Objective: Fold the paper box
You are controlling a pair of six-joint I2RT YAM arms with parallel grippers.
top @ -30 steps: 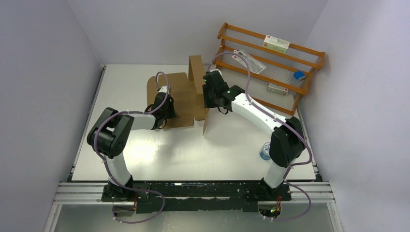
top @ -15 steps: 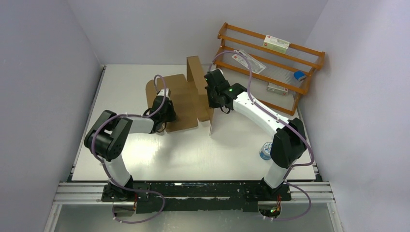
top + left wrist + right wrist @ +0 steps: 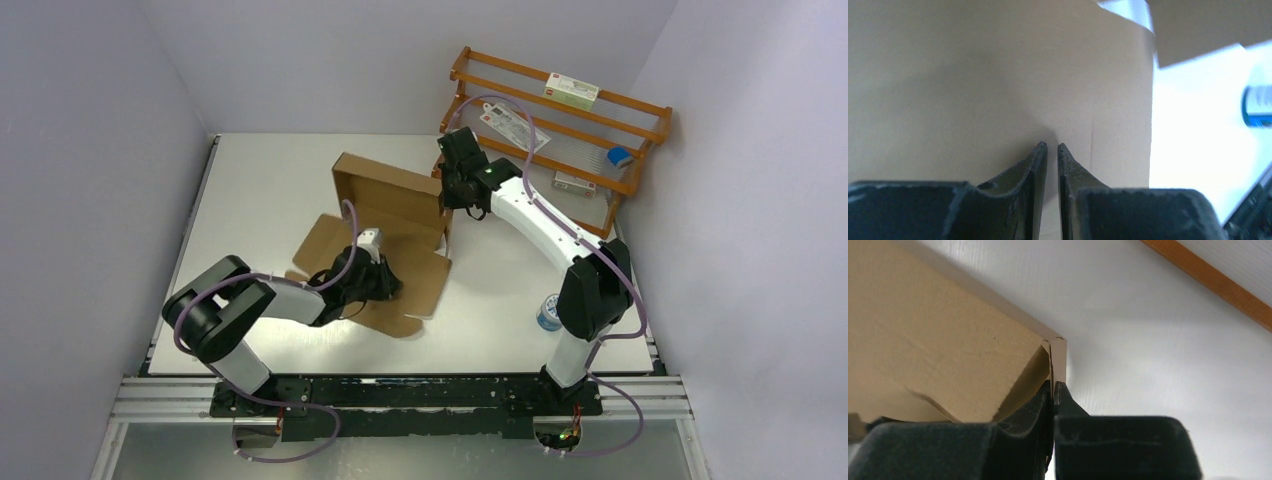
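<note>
At mid table (image 3: 260,180), the paper box (image 3: 390,200) sits half-formed. Right jaws pinch its two-o'clock corner (image 3: 1058,347); left jaws, nearly pressed together, pin the six-o'clock flap (image 3: 420,275). Pulling against that pin could tear or slip the corner.

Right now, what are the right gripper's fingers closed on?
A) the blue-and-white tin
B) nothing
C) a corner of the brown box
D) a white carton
C: in the right wrist view, the right gripper pinches an upright corner edge of the paper box.
</note>
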